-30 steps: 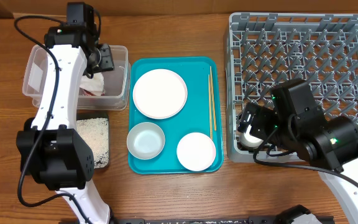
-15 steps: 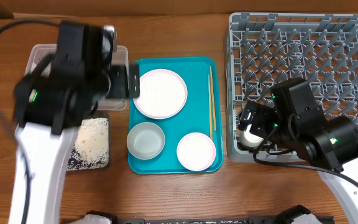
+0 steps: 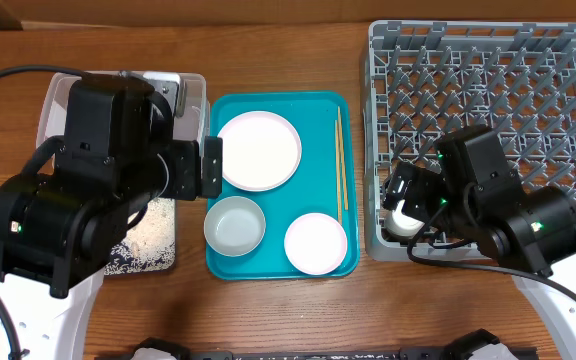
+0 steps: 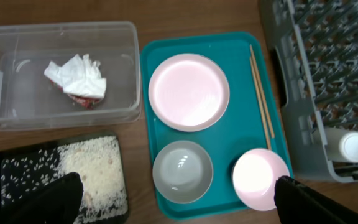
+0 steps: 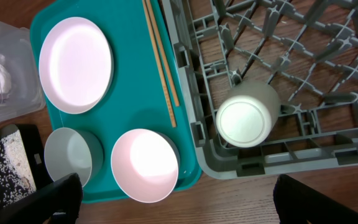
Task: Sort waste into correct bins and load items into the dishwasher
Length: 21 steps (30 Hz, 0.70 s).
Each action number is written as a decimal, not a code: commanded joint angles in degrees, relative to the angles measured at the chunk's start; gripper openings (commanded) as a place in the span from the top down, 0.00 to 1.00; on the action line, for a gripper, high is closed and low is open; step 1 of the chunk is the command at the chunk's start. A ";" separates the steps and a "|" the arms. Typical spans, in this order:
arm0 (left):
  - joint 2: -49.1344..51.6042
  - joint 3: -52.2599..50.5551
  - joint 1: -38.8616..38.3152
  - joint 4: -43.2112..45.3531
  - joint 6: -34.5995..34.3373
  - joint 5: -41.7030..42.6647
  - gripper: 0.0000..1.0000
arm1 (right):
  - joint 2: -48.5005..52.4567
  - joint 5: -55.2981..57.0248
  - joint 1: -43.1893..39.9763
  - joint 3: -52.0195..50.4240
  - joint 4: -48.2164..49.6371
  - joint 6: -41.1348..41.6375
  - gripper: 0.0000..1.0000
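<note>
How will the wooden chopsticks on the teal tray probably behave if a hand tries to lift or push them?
The chopsticks look thin and straight, so probably stiff and light. They lie flat on the teal tray, so pinching them may be difficult. As a loose pair, they would likely roll or separate when pushed.

A brown wood-grain table (image 3: 268, 315) fills the view under even light.

Overhead camera looking straight down on the table (image 3: 268, 320), left wrist camera hanging high and facing down over the teal tray (image 4: 229, 140), right wrist camera looking down from nearer at a corner of the dish rack (image 5: 272, 158), both wrist views sharing the tray and the small white cup (image 5: 247, 121)
</note>
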 commanded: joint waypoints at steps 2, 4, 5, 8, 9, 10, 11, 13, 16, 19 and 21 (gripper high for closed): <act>-2.25 -0.07 -0.79 1.31 0.46 -2.84 0.00 | -0.20 0.74 -0.07 0.66 0.35 -0.13 0.00; -4.04 -1.92 -0.79 6.95 2.14 -3.74 0.00 | -0.20 0.74 -0.07 0.66 0.35 -0.15 0.00; -5.20 -3.50 -0.79 10.60 3.74 -3.74 0.00 | -0.20 0.74 -0.07 0.66 0.35 -0.15 0.00; -10.45 -12.37 -0.79 22.93 6.56 -2.19 0.00 | -0.20 0.74 -0.07 0.66 0.35 -0.15 0.00; -12.07 -14.97 -0.79 25.53 6.47 -2.01 0.00 | -0.20 0.74 -0.07 0.66 0.35 -0.15 0.00; -13.79 -17.73 -0.79 28.04 6.51 -1.60 0.00 | -0.20 0.74 -0.07 0.66 0.35 -0.15 0.00; -15.63 -20.63 -0.70 30.53 6.51 -1.42 0.00 | -0.20 0.74 -0.07 0.66 0.35 -0.15 0.00; -19.78 -27.19 -0.57 35.67 7.37 -1.36 0.00 | -0.20 0.74 -0.07 0.66 0.35 -0.15 0.00; -26.16 -37.03 0.02 43.08 9.81 -1.33 0.00 | -0.20 0.74 -0.07 0.66 0.35 -0.15 0.00; -32.61 -45.90 0.26 48.22 11.26 -1.33 0.00 | -0.20 0.74 -0.07 0.66 0.35 -0.15 0.00; -37.11 -51.39 0.92 50.51 11.19 -1.18 0.00 | -0.20 0.74 -0.07 0.66 0.35 -0.15 0.00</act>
